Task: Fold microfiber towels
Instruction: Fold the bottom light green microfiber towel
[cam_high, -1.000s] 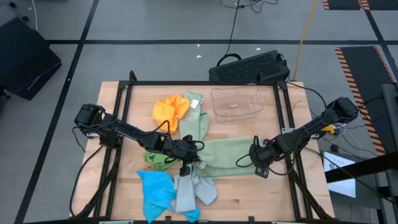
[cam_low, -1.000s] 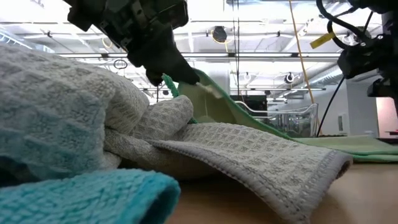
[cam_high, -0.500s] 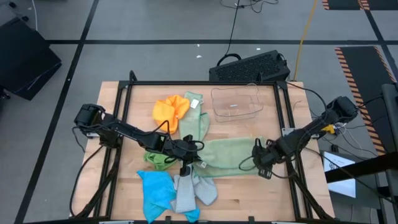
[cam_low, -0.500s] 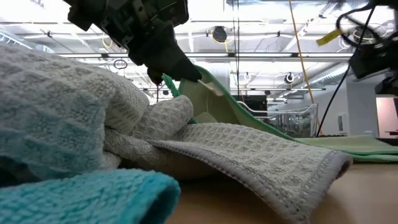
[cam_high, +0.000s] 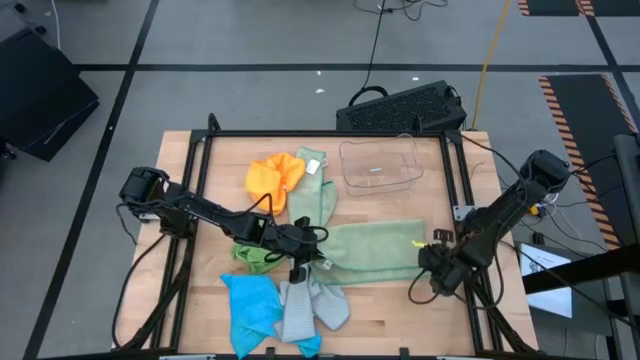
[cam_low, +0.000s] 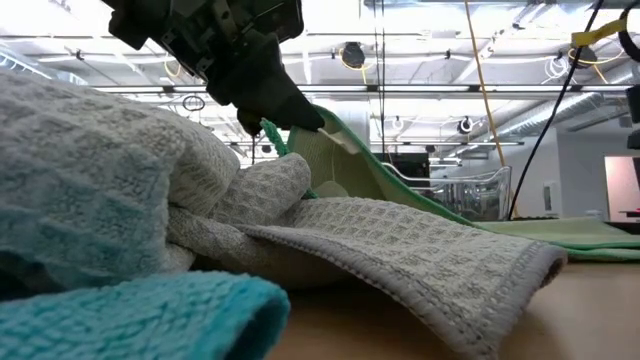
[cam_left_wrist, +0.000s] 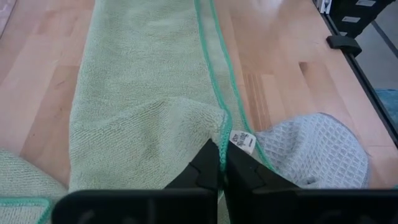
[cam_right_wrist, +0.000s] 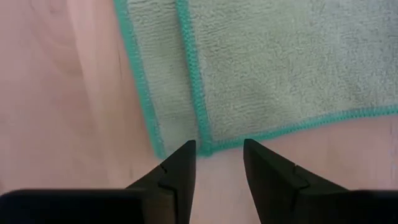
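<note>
A pale green towel (cam_high: 372, 250) lies doubled over at the table's middle right. My left gripper (cam_high: 302, 262) is shut on its left near corner, which also shows in the left wrist view (cam_left_wrist: 222, 149) and the low view (cam_low: 270, 122). My right gripper (cam_high: 432, 270) is open and empty; in the right wrist view (cam_right_wrist: 217, 163) its fingers stand over the towel's right near corner (cam_right_wrist: 202, 148). An orange towel (cam_high: 272, 175), a second pale green one (cam_high: 316, 198), a bright green one (cam_high: 254, 256), a blue one (cam_high: 250, 306) and a grey one (cam_high: 312, 306) lie bunched on the table. My left gripper pinches the pale green towel's corner (cam_left_wrist: 217, 129) between its two fingers, right beside the white tag (cam_left_wrist: 242, 142). The fingers (cam_low: 285, 105) come from above, slanting down. The corner is raised off the table, and the cloth (cam_low: 400, 180) slopes down from it to where the rest lies flat.
A clear plastic bin (cam_high: 378, 165) stands at the far middle right. A black frame (cam_high: 196, 200) runs around the tabletop. Bare wood (cam_high: 400, 310) shows at the near right. A black keyboard-like object (cam_high: 402, 106) lies beyond the far edge.
My right gripper has drawn back from the pale green towel's right edge toward the table's near right corner, leaving the low view at its upper right. My left gripper and the towel corner it holds have kept still.
</note>
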